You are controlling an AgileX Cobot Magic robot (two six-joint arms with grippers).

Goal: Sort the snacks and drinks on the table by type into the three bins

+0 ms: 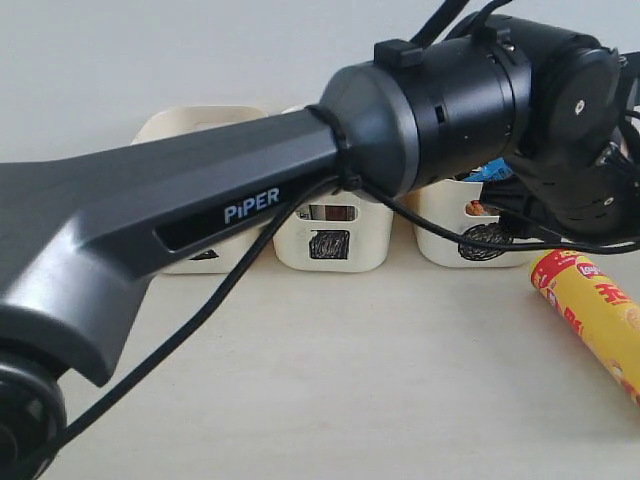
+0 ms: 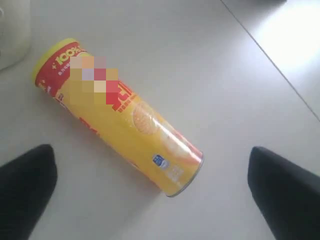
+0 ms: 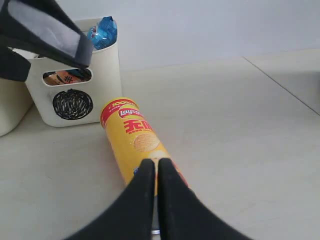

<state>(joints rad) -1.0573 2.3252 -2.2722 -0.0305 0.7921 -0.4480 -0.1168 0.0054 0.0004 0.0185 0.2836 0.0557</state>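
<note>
The yellow chip tube [image 1: 590, 315] lies on its side on the desk [image 1: 380, 380], at about 4 o'clock in the exterior view. Its lid end points toward 10 o'clock and sits just beside the bin with the scribbled circle [image 1: 440, 235].

That bin stands at 3 o'clock in a row of three cream bins along the far edge. The bin with the black square [image 1: 370, 235] is next to it in the middle, and the third bin [image 1: 200, 120] is at 9 o'clock, mostly hidden behind the big dark left arm [image 1: 200, 210].

A blue bag [image 3: 102, 32] sticks out of the circle bin [image 3: 107, 85], and something orange [image 3: 65, 76] shows through its handle hole.

The left jaws are wide apart, one finger [image 2: 25, 190] on each side, above the tube [image 2: 120, 117] and not touching it. The right jaws are pressed together with nothing between them, hanging over the tube's [image 3: 137, 145] bottom end.
</note>
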